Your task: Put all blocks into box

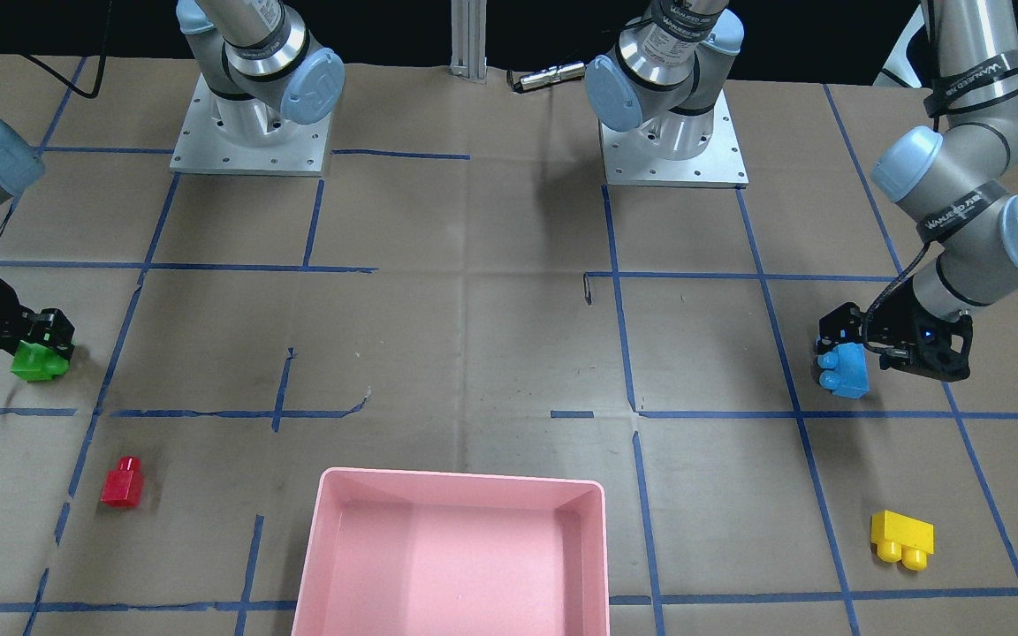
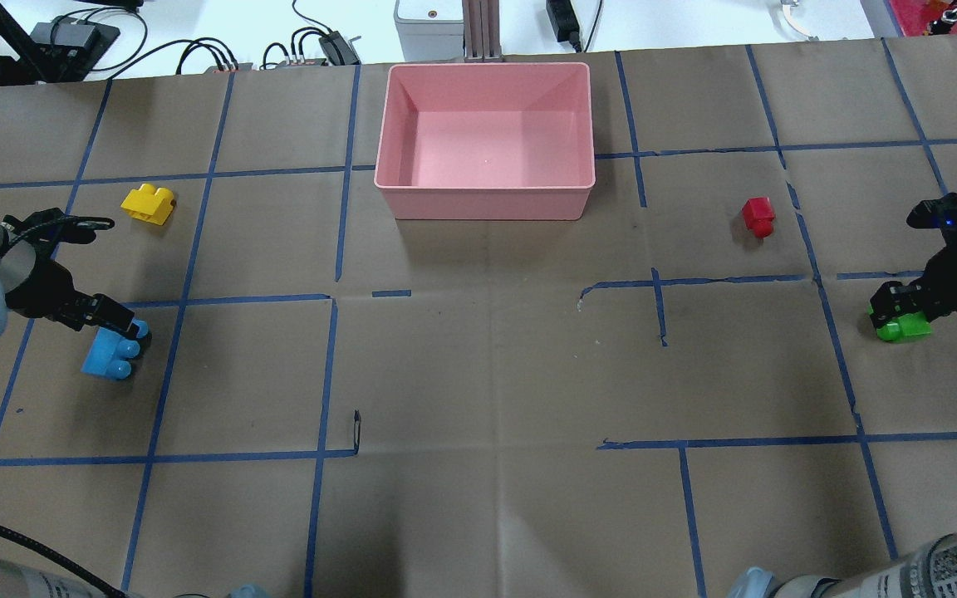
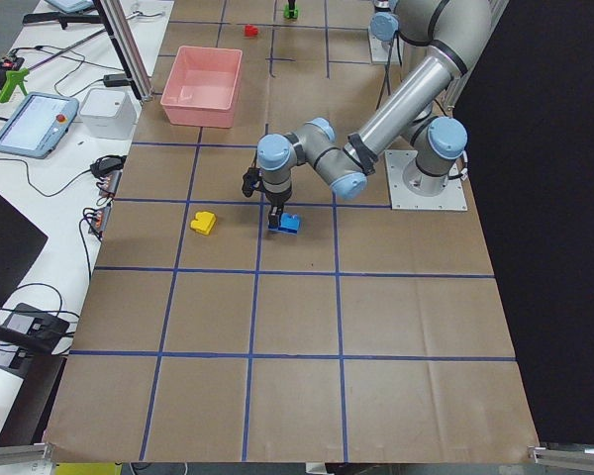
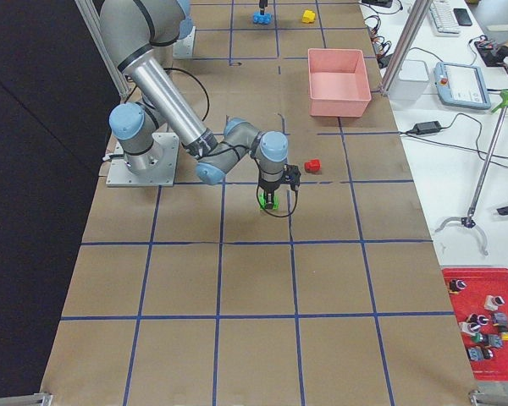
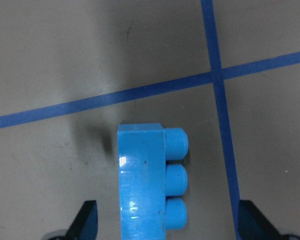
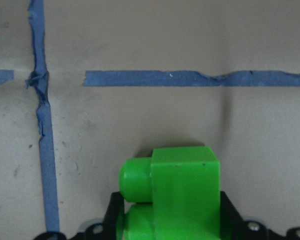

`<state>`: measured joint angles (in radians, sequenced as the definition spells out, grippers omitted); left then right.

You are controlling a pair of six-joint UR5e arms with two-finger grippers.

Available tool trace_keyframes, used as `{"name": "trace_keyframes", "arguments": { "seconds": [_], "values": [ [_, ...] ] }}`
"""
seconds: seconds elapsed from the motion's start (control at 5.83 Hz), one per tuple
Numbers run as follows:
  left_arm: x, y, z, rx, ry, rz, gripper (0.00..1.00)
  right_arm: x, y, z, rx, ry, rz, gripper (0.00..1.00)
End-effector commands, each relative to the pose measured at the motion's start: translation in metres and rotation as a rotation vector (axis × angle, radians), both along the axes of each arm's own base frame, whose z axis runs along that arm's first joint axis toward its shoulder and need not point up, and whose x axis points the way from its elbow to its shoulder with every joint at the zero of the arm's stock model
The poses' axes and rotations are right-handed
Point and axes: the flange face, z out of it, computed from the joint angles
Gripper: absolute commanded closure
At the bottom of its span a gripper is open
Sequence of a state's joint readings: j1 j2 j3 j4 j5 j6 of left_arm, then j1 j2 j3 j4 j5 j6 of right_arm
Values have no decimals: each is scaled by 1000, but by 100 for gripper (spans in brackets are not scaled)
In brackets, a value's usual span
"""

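Close your wide-spread left end effector (image 5: pixel 170 222) squarely on the blue block (image 5: pixel 142 185); your right end effector (image 6: pixel 171 220) seems clamped on the green block (image 6: pixel 185 185), ready for the box (image 2: pixel 484 199).

A wide table covered in brown paper (image 2: pixel 478 374) was marked into a grid by strips of blue tape (image 2: pixel 339 241). A white workbench strewn with cables (image 3: pixel 40 183) ran along one side, a shallow red plastic bin (image 4: pixel 491 283) lay beyond one end, and a black backdrop (image 3: pixel 554 198) closed the other side.
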<state>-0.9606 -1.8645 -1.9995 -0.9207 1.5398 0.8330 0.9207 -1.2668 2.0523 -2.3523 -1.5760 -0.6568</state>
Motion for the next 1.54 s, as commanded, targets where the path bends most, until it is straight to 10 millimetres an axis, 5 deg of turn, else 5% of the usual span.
{"name": "trace_keyframes", "arguments": {
  "seconds": [0.0, 0.17, 0.34, 0.51, 0.86, 1.03, 1.2, 1.37],
  "values": [
    [-1, -2, -27, 12, 6, -9, 2, -2, -12, 47, -46, 32, 9, 99],
    [0, -1, -31, 16, 6, -14, 2, 26, -28, 118, -57, -15, 32, 99],
    [2, 0, -31, 16, 5, -17, 8, 103, -62, 170, -107, -30, 65, 99],
    [3, 0, -30, 13, 3, -34, 28, 186, -94, 203, -173, -36, 138, 98],
    [4, -1, -29, 14, 0, -36, 62, 352, -184, 200, -292, -313, 304, 98],
    [7, -4, -22, 2, -15, -31, 76, 400, -227, 185, -359, -320, 384, 98],
    [9, -8, 4, -25, -56, -23, 82, 416, -248, 168, -384, -321, 407, 97],
    [14, -21, 58, -49, -74, 13, 84, 425, -256, 156, -380, -324, 417, 96]
  ]
}}
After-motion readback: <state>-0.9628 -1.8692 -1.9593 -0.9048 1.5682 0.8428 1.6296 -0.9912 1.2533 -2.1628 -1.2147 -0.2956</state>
